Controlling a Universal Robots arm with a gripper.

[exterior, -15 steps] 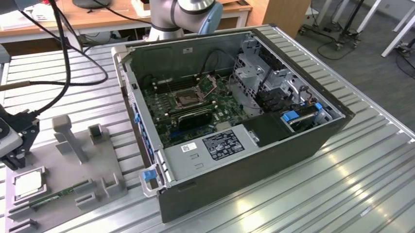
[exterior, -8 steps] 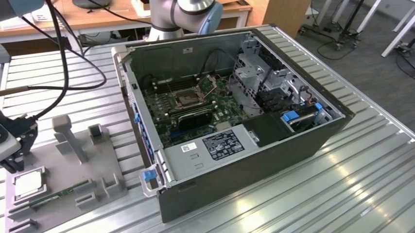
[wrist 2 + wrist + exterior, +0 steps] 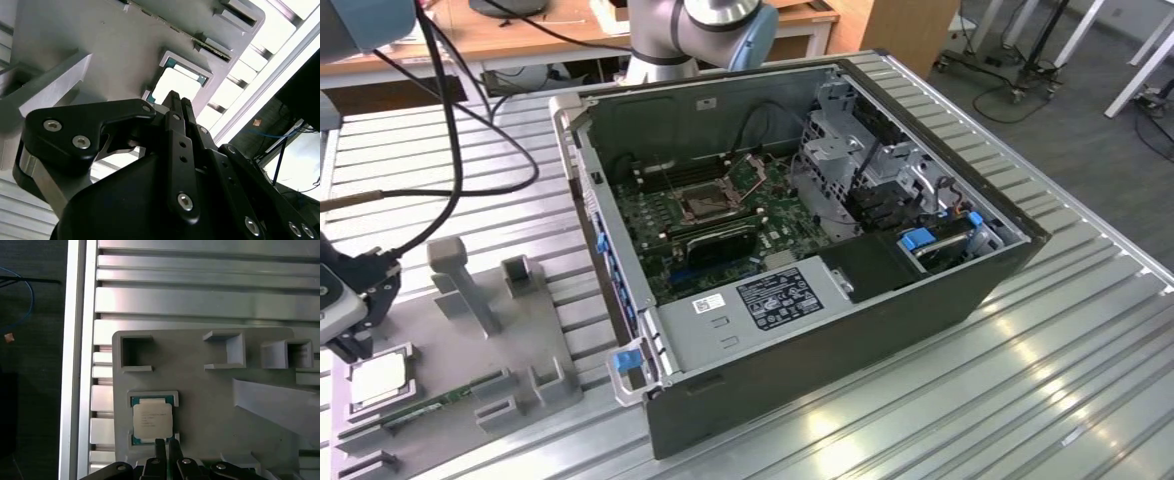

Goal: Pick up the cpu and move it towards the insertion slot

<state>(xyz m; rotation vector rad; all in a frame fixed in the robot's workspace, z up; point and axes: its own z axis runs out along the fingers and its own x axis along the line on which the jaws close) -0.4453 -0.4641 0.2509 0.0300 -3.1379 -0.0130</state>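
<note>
The cpu (image 3: 152, 421) lies flat in a shallow square pocket of the grey plate (image 3: 210, 390), directly below the gripper (image 3: 166, 442). Its silvery top faces up toward the fingertips. The chip is square, so it has no long axis; its edges run parallel with the pocket walls, and a thin green rim shows at two opposite sides. In both wrist views the two fingers (image 3: 159, 452) stand close together with only a thin line between them. They hold nothing, and their tips are over one edge of the chip. Whether they touch the chip, I cannot tell. In the exterior view the gripper points straight down at the plate at the exterior view's left edge, and the wrist stands above it. The arm's base (image 3: 687, 30) rises well apart from the gripper, behind the open case (image 3: 854, 330). The insertion slot (image 3: 708, 203) lies inside this case on the green board, also well apart from the gripper, toward the exterior view's right. A memory stick (image 3: 440, 405) lies on the plate just beside the chip.
</note>
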